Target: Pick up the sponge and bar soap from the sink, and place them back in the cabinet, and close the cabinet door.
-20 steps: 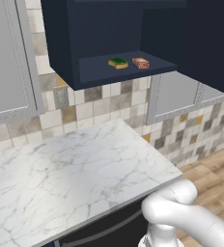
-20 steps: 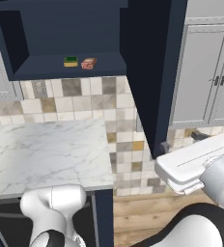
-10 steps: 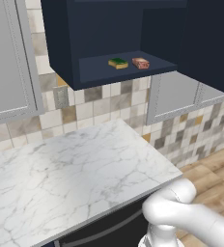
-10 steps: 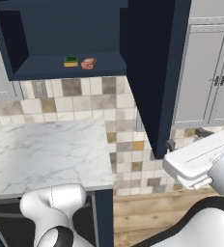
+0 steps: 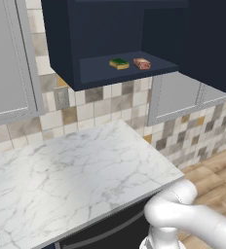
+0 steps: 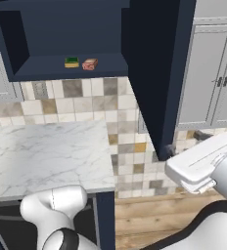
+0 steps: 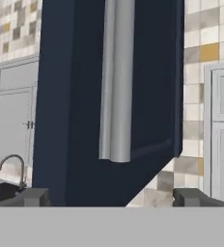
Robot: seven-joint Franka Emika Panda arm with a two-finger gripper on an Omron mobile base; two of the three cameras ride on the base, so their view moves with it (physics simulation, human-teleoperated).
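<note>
Hand view puts your spread gripper (image 7: 111,197) facing the cabinet door (image 7: 80,106), its silver handle (image 7: 117,82) between the fingertips. Sponge (image 5: 119,63) and bar soap (image 5: 141,63) lie side by side near the cabinet (image 5: 66,44) shelf's front edge.

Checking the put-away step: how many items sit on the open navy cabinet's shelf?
2. The sponge lies left of the bar soap, side by side on the cabinet floor near its front edge. Nothing else shows there.

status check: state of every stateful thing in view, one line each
cabinet door: swung open, silver bar handle facing the hand camera
cabinet: open, interior exposed
sponge: lying flat on the cabinet shelf, green face up
bar soap: lying flat on the shelf beside the sponge, apart from it
gripper: open, holding nothing, fingertips either side of the door handle
grey wall cabinets: doors shut
</note>
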